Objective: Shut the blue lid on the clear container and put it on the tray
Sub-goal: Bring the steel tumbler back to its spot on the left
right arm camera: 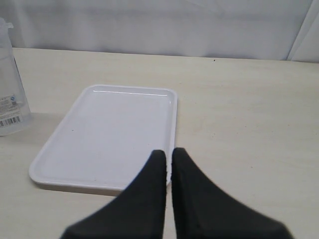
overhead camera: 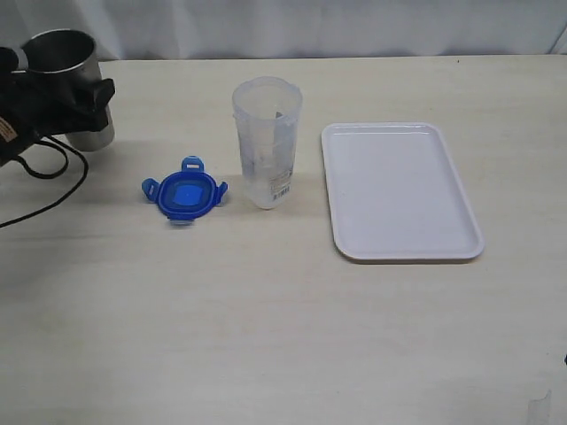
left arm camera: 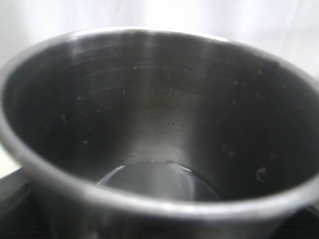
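Observation:
The blue lid [overhead camera: 184, 193] lies flat on the table, label side up, with its four tabs spread. Just to its right the clear container [overhead camera: 266, 142] stands upright and uncovered; its barcode sticker shows near the base, and the right wrist view catches its edge [right arm camera: 10, 89]. The white tray [overhead camera: 399, 190] lies bare further right. My left gripper [overhead camera: 84, 93] is at the far back left, around a steel cup [overhead camera: 71, 84] whose inside fills the left wrist view [left arm camera: 159, 124] and hides the fingers. My right gripper [right arm camera: 168, 153] is shut on nothing, off to the front right of the tray.
Black cables [overhead camera: 53, 168] trail from the left arm across the table's left side. A white curtain [overhead camera: 310, 27] hangs behind the table's far edge. The lid, container and tray sit in a row across the middle.

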Controlling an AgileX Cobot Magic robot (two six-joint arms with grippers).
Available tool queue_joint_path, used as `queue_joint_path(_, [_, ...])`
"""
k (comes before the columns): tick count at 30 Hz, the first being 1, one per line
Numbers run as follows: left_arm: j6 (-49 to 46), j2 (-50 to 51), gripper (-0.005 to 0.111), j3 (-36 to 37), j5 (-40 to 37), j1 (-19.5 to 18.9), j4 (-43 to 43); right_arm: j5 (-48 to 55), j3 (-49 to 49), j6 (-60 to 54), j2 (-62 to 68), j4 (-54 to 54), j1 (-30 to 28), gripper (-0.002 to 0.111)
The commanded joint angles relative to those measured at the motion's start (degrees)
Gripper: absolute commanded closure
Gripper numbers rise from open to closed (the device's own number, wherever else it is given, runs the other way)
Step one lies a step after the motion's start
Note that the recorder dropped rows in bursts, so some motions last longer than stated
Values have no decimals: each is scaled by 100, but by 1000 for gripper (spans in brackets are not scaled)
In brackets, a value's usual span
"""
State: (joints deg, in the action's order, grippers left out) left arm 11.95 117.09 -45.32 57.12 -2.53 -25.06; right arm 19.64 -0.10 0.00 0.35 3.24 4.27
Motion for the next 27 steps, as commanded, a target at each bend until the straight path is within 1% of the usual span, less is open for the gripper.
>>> queue_joint_path(1, [-142, 232, 107, -7, 628, -14, 508, -5, 10, 0, -35, 11, 22, 104])
queue_joint_path(8, [-188, 585, 107, -7, 972, -14, 530, -5, 10, 0, -35, 11, 22, 104])
queue_joint_path(27, [-188, 707, 107, -7, 826, -14, 653, -5, 10, 0, -35, 11, 22, 104])
